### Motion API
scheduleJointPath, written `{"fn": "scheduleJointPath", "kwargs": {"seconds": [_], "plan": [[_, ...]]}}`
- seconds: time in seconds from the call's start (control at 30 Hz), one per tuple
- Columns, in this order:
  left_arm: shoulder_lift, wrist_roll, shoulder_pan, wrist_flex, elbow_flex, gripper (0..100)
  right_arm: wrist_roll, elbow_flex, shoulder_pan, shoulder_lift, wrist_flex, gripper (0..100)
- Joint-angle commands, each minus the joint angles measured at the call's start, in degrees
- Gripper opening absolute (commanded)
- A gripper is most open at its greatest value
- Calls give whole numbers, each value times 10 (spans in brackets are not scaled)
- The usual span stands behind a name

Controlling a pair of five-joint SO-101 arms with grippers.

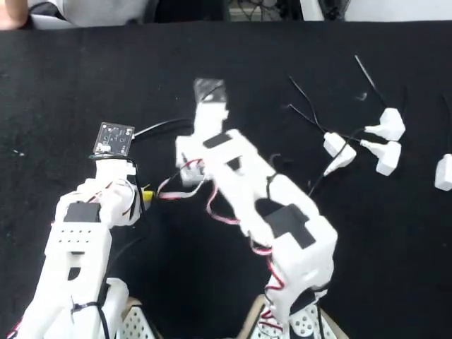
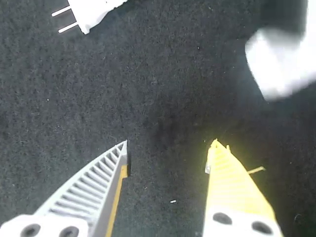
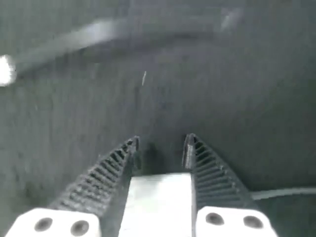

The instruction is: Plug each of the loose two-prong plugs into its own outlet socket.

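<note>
Right wrist view showed your right gripper (image 3: 162,140) pinching a white block (image 3: 155,197); your left gripper (image 2: 169,143) hung spread over the table (image 2: 148,94), a loose plug (image 2: 91,12) lying near. You likely needed to grip it with prongs (image 2: 61,11) level before any push.

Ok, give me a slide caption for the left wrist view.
Left gripper open over the black table, a loose white two-prong plug lying ahead.

Black table (image 1: 56,78) w/ 3 white plugs (image 1: 387,157) clustered right of arms (image 1: 268,212).
</note>
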Motion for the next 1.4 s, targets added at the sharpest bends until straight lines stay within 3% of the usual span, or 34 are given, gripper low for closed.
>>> {"fn": "scheduleJointPath", "kwargs": {"seconds": [0.0, 0.37, 0.67, 0.77, 0.9, 1.0, 1.1, 1.37], "plan": [[-11, 2, 0, 1, -10, 259, 27, 51, -18, -74, 16, 155], [-11, 5, 0, -1, -9, 259, 221, 327, -34, -385, 20, 155], [-11, 5, 0, -1, -10, 259, 211, 364, 31, -610, 19, 159], [-11, 5, 1, -1, -10, 259, 162, 341, 42, -615, 24, 159], [-11, 5, 0, -1, -7, 259, 168, 346, 24, -588, 94, 155], [-11, 5, 0, 1, -7, 259, 259, 349, 32, -568, 173, 158], [-11, 5, 0, 2, -9, 259, 382, 364, 58, -546, 185, 155], [-11, 5, 0, 3, -8, 259, 397, 328, 55, -414, 120, 158]]}}
